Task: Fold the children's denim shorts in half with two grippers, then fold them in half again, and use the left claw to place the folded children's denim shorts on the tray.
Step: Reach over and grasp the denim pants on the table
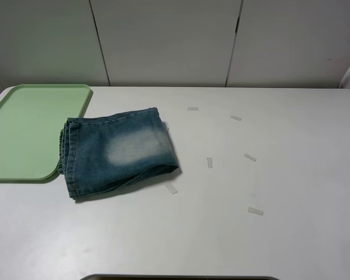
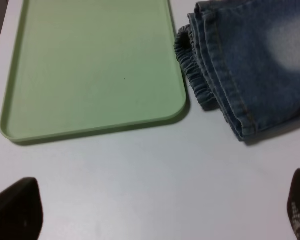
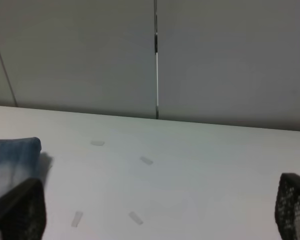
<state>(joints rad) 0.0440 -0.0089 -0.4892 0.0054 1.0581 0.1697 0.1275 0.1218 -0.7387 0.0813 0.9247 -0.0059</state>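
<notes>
The denim shorts point(image 1: 118, 151) lie folded on the white table, with a pale faded patch on top and the gathered waistband toward the tray. The pale-green tray point(image 1: 29, 129) sits at the far left with nothing on it, its right rim beside the shorts. In the left wrist view the tray point(image 2: 90, 70) and the shorts point(image 2: 250, 65) lie beyond the open left gripper point(image 2: 162, 210), which holds nothing. In the right wrist view the open right gripper point(image 3: 160, 215) is empty, with a corner of the shorts point(image 3: 12, 160) at one side. Neither gripper shows in the exterior high view.
Several small pale tape strips point(image 1: 249, 157) lie on the table right of the shorts. A white panelled wall point(image 1: 163, 41) runs behind the table. A dark edge point(image 1: 181, 277) shows at the table's front.
</notes>
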